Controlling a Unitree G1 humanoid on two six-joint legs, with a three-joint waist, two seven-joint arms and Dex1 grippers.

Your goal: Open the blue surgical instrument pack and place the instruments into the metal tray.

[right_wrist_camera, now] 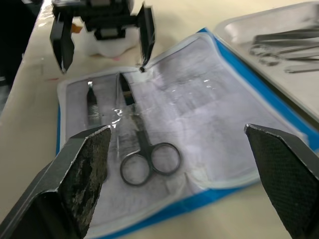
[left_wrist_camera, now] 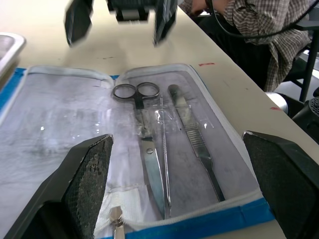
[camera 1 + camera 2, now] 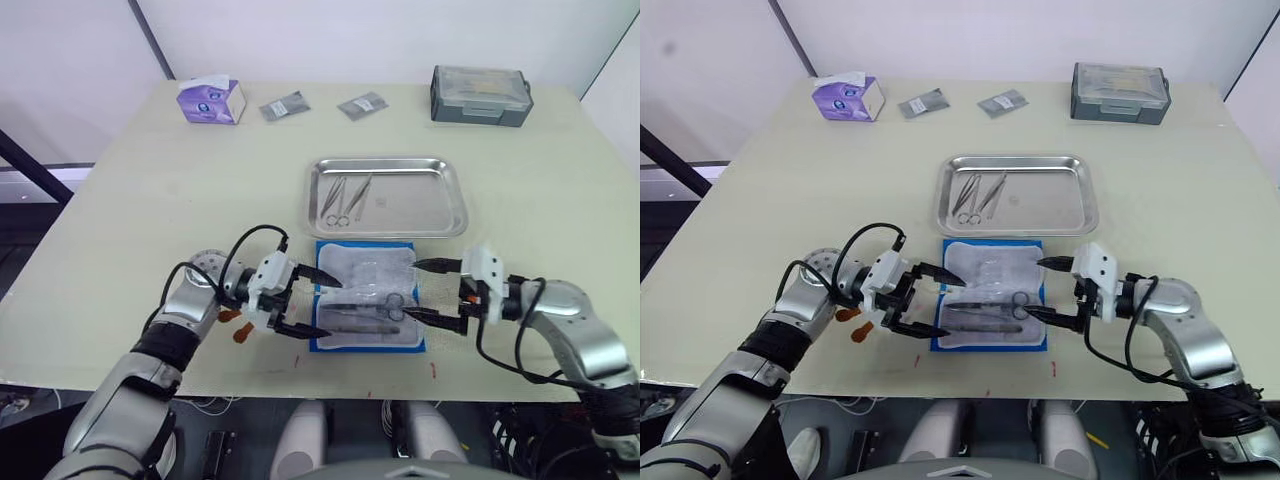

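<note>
Roughly halfway: pack [image 3: 366,296] open, some instr. in tray [image 3: 450,200]; scissors [image 2: 143,134], forceps [image 2: 195,139] left in pack. Your left gripper [image 3: 304,300] and right gripper [image 3: 436,292]: jaws released, empty.

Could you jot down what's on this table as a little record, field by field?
Pack: flat blue surgical instrument pack, lying open
In pack: dark ring-handled scissors, slim metal forceps
Tray: shiny steel rectangular tray, holding several thin instruments
Left gripper: open, at the pack's left edge
Right gripper: open, at the pack's right edge
Far edge: purple tissue box, two small grey sachets, grey lidded box
</note>
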